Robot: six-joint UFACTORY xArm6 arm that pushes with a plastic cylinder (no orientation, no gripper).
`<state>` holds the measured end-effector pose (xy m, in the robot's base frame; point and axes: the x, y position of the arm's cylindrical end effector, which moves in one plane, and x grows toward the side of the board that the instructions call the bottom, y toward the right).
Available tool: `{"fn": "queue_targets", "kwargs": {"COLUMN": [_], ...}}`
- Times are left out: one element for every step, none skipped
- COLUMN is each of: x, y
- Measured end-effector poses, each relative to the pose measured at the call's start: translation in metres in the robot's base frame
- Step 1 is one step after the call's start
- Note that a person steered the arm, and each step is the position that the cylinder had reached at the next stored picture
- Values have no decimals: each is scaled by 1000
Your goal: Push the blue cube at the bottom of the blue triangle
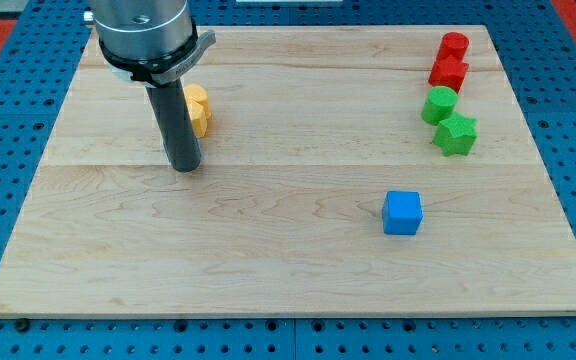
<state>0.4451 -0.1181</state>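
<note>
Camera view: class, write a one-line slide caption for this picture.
My tip rests beside the yellow block, far left of the blue cube; red and green blocks cluster top right.

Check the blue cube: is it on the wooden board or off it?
On it. The blue cube sits flat on the wooden board, inside its edges, right of centre, far from my tip.

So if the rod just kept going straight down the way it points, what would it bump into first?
My tip points straight down, so it would meet the wooden board itself, and it looks to be touching it already. No block is under it. The yellow block sits just to the view's right and above the tip.
</note>
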Motion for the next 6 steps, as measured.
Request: {"fn": "queue_targets", "kwargs": {"x": [24, -6, -9, 16, 65, 80], "y": [44, 140, 210, 278, 307, 268]}}
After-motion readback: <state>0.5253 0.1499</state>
